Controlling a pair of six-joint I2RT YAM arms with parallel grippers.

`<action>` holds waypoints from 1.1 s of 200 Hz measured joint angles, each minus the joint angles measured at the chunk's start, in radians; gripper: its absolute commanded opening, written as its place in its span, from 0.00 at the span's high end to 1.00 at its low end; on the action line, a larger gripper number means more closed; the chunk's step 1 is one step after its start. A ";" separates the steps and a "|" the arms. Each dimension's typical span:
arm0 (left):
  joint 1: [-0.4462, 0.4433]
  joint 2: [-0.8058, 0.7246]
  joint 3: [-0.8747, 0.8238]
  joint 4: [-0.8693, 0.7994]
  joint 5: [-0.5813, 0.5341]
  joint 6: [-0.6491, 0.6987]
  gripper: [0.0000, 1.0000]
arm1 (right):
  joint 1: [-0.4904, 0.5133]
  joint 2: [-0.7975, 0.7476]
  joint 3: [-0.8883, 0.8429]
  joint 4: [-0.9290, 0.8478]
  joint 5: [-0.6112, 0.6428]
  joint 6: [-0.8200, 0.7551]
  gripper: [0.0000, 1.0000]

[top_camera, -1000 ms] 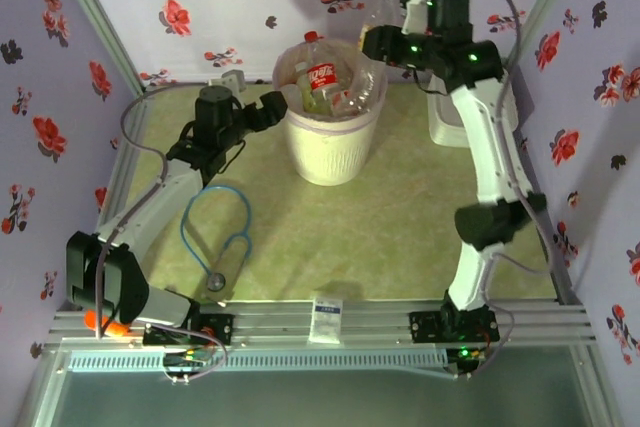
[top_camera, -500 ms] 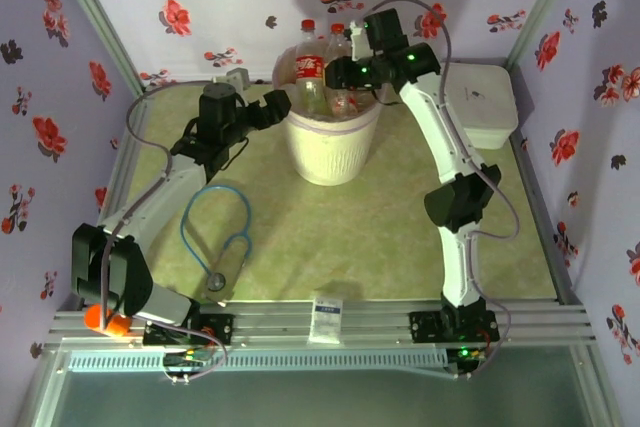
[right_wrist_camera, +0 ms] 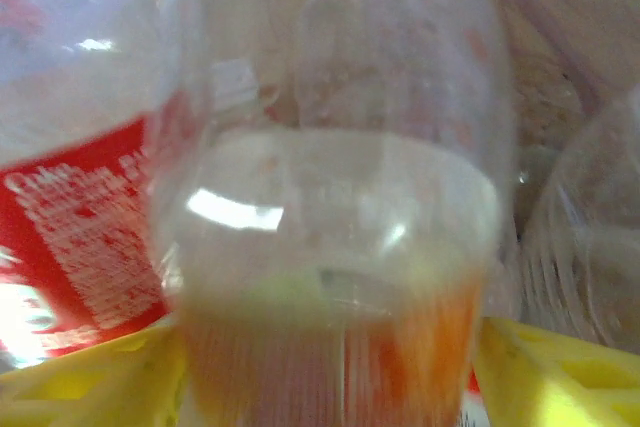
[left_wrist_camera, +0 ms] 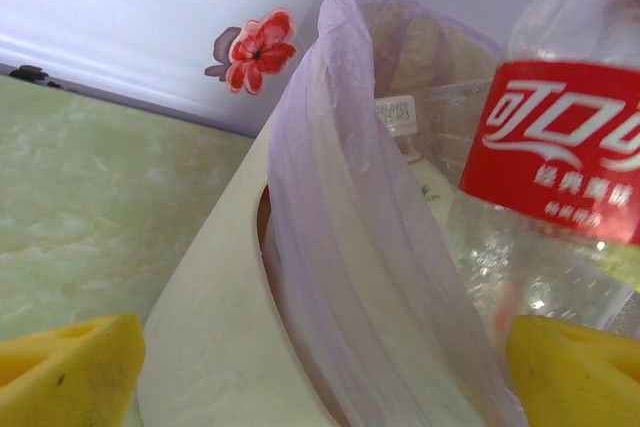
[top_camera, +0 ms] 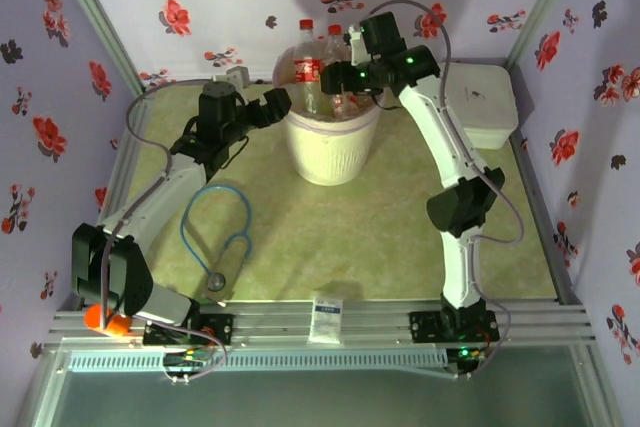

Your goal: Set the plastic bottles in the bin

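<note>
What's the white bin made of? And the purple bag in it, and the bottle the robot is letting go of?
Bin: looks like hard cream plastic, smooth and dull, with ribbed sides. Bag: thin soft plastic film, pale purple and see-through, wrinkled where it folds over the rim. Bottle: clear shiny plastic, probably; you can see through it, and light glints off it.

Right wrist view: the clear bottle (right_wrist_camera: 330, 197) is blurred throughout, with its top and base cut off by the picture's edges. The right gripper (right_wrist_camera: 330, 377) is letting go of it, and its fingers (right_wrist_camera: 560, 372) are cut off at the lower edge.

Left wrist view: the red-label bottle (left_wrist_camera: 560, 147) is cut off at top and right. The bin (left_wrist_camera: 200, 337) and the left gripper (left_wrist_camera: 320, 377) fingers (left_wrist_camera: 70, 367) are cut off at the bottom.

Top view: the print on the packet (top_camera: 326, 317) is too small to read.
</note>
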 measured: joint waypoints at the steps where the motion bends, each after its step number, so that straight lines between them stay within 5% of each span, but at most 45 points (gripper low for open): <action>1: 0.000 0.000 0.000 0.000 0.000 0.000 0.06 | 0.000 -0.001 0.000 -0.001 0.002 0.001 0.19; 65: 0.000 0.002 0.130 -0.057 -0.009 0.063 0.05 | -0.007 -0.127 0.000 -0.020 0.101 0.000 0.21; 135: -0.041 0.166 0.382 -0.023 0.003 0.076 0.19 | -0.008 -0.148 -0.191 0.132 0.111 0.049 0.43; 220: -0.132 0.311 0.468 -0.112 -0.038 0.158 0.43 | -0.007 -0.200 -0.415 0.376 0.080 0.126 0.50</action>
